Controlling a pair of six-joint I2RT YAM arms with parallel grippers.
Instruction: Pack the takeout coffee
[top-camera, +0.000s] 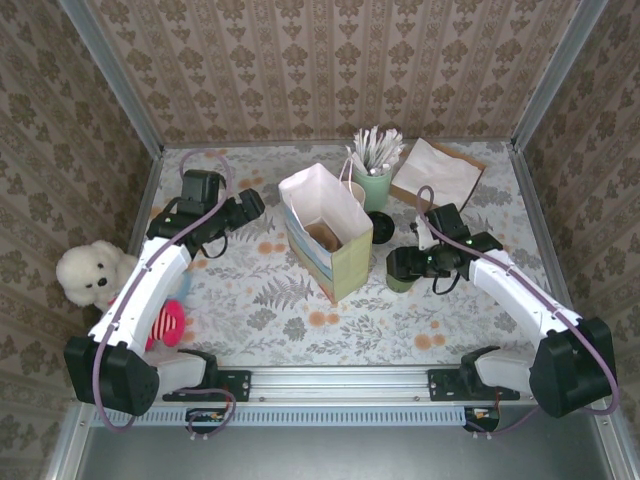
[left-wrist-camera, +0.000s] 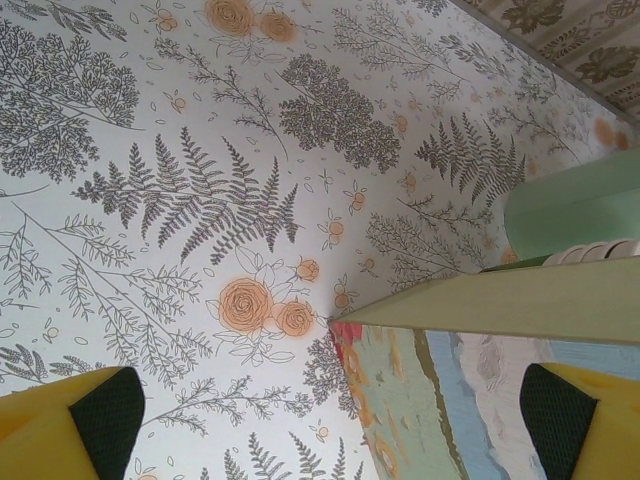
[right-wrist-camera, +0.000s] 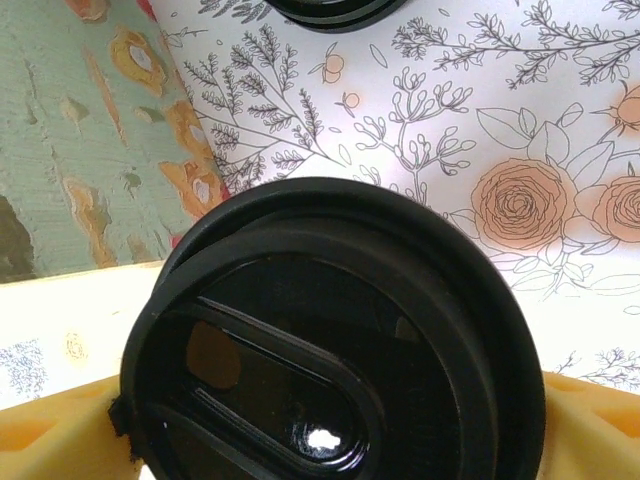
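The takeout coffee (right-wrist-camera: 340, 340) is a dark-green cup (top-camera: 399, 283) with a round black lid, standing on the table just right of the paper bag. My right gripper (right-wrist-camera: 330, 430) is open, with a yellow finger close on each side of the lid; in the top view the right gripper (top-camera: 405, 265) hangs over the cup. The bag (top-camera: 325, 235) stands upright and open-topped in the middle of the table. My left gripper (left-wrist-camera: 335, 420) is open and holds nothing, high above the table; the top view shows the left gripper (top-camera: 250, 207) left of the bag.
A pale-green cup of white sticks (top-camera: 372, 185) stands behind the bag, with a loose black lid (top-camera: 381, 228) in front of it and a brown paper sheet (top-camera: 435, 170) at the back right. A white teddy (top-camera: 90, 272) and a pink toy (top-camera: 168, 322) lie at the left edge.
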